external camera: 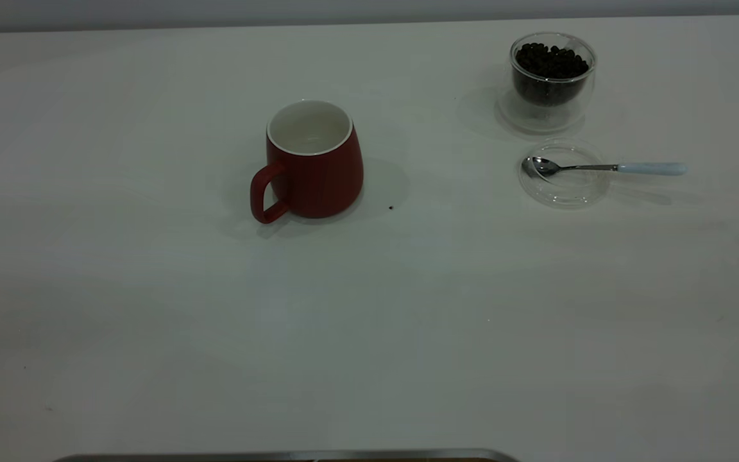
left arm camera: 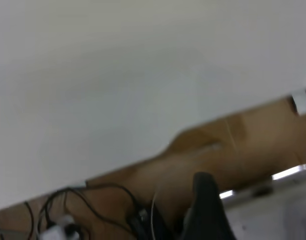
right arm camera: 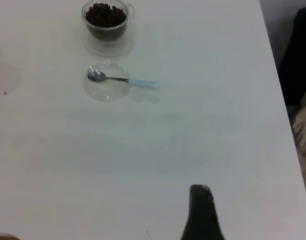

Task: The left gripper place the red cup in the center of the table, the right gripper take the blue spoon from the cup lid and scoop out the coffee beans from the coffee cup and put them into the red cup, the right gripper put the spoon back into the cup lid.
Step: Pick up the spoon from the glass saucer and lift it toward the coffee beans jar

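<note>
spoon handle direction is what the next move turns on, as i judge it. the blue spoon (external camera: 603, 168) lies across the cup lid (external camera: 563, 173), bowl resting inside the lid and the pale blue handle sticking out over the rim, away from the red cup (external camera: 310, 162) and toward the right arm's side of the table (external camera: 151, 321). its long axis runs roughly side to side in the exterior view, parallel to the table's far edge. just behind the lid stands the coffee cup (external camera: 552, 80), filled with coffee beans (external camera: 550, 62).

the red cup is upright near the middle of the table, handle toward the near left, white inside and empty as far as i can see. a single dark speck lies on the table just beside it, possibly a stray bean. so the cup placing looks done and the spoon pick looks like the step in hand.

neither arm shows in the exterior view. in the right wrist view the right gripper (right arm camera: 201, 212) shows only as one dark finger at the picture's edge, well apart from the spoon, with bare table between; i cannot tell whether it is wide or narrow. the left gripper (left arm camera: 208, 207) looks out over the table's edge at cables and a brown surface beyond, away from the work; its opening cannot be told either.

the right arm is clearly the nearer one, and the free handle end is the side to grip.
</note>
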You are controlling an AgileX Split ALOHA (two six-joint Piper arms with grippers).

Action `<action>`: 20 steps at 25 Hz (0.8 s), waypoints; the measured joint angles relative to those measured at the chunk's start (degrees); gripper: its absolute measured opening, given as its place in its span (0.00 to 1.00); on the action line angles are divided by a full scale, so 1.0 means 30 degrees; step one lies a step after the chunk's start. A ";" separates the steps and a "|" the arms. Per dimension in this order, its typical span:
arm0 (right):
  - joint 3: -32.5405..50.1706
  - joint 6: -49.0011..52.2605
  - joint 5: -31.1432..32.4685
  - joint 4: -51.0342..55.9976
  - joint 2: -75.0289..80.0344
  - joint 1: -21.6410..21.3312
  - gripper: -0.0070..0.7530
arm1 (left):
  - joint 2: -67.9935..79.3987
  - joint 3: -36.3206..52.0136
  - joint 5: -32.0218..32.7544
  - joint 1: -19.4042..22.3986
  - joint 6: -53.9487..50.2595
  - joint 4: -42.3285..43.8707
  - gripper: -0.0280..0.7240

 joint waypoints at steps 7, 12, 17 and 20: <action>0.0000 0.0000 0.0000 0.0000 0.0000 0.0000 0.78 | 0.0000 0.0137 -0.0118 0.0000 0.0588 -0.0213 0.83; 0.0000 0.0000 0.0000 0.0000 0.0000 0.0000 0.78 | 0.0000 0.0137 -0.0172 0.0788 0.0588 -0.0260 0.83; 0.0000 0.0000 0.0000 0.0000 0.0000 0.0000 0.78 | 0.0000 0.0137 -0.0172 0.3759 0.0588 -0.0260 0.83; 0.0000 0.0000 0.0000 0.0000 0.0000 0.0000 0.78 | 0.0000 0.0137 -0.0189 0.5389 0.0588 -0.0260 0.83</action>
